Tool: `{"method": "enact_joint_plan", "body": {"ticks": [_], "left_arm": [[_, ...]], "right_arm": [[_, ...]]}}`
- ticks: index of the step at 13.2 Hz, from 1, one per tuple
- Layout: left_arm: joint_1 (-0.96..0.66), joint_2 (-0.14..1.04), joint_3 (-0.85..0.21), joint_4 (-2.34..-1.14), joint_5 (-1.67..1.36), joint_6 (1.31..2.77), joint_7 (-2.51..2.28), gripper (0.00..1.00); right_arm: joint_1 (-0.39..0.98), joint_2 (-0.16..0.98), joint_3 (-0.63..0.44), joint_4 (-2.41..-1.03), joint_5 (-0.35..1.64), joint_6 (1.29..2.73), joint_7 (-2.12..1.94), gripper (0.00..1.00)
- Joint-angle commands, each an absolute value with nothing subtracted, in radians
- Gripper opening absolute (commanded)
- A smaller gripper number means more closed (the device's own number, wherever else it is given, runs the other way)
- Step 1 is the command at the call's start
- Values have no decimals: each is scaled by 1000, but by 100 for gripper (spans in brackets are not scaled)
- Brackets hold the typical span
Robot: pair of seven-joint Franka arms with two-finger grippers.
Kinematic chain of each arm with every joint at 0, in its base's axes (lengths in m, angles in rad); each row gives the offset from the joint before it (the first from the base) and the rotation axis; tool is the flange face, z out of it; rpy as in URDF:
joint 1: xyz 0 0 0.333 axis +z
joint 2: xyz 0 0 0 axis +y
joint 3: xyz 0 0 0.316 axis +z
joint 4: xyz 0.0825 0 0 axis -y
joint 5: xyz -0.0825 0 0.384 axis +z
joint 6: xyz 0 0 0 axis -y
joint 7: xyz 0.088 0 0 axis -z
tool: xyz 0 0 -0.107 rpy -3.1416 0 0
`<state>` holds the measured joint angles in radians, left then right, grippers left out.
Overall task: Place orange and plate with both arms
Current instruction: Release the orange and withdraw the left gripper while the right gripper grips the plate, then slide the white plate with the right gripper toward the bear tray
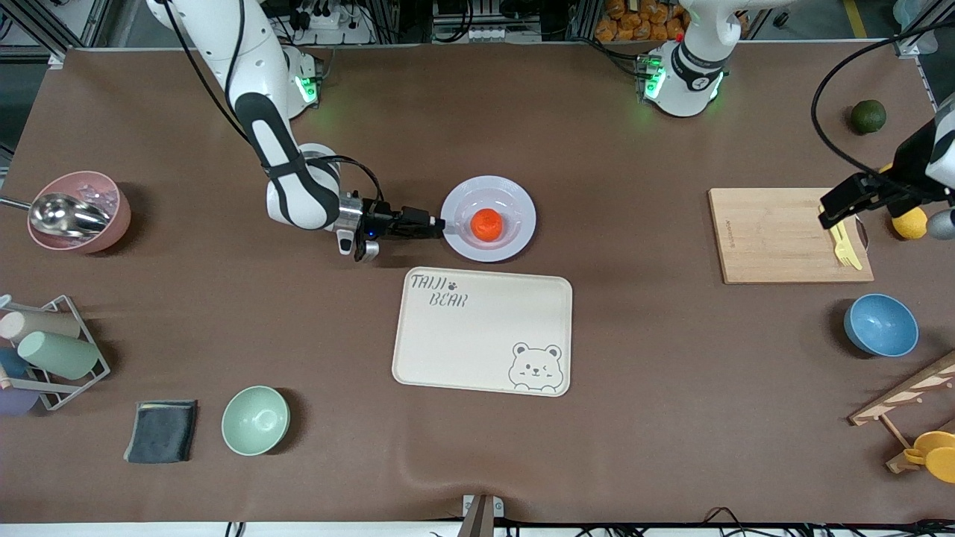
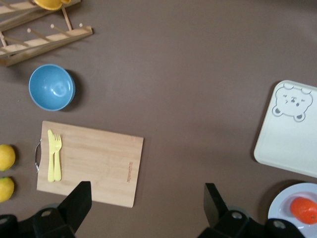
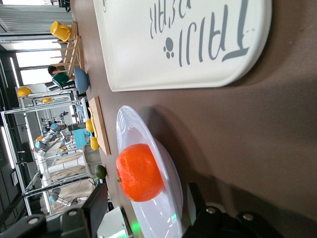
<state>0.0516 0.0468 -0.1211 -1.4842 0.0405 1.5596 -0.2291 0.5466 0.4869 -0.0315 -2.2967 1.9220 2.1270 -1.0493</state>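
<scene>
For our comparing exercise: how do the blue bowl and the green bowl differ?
The blue bowl sits toward the left arm's end of the table; the green bowl sits toward the right arm's end, nearer the front camera. A folded dark cloth lies beside the green bowl, none beside the blue. Both are round, upright and empty.

Cream rectangular tray [image 1: 483,332] printed "TAIJI BEAR" with paw mark near one corner, bear face drawing at the diagonal corner, small brand imprint on wooden cutting board [image 1: 783,236] not legible
</scene>
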Motion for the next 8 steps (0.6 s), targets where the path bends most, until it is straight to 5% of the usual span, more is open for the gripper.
{"method": "enact_joint_plan", "body": {"ticks": [1,8], "left_arm": [[31,26,-118,-1514,31,1545,-222,100],[46,8,-118,-1517,26,1542,-219,100]], "right_arm": [[572,505,-38,-2279,1973,2137,-1074,70],[612,528,-38,-2273,2045,2175,-1135,53]]}}
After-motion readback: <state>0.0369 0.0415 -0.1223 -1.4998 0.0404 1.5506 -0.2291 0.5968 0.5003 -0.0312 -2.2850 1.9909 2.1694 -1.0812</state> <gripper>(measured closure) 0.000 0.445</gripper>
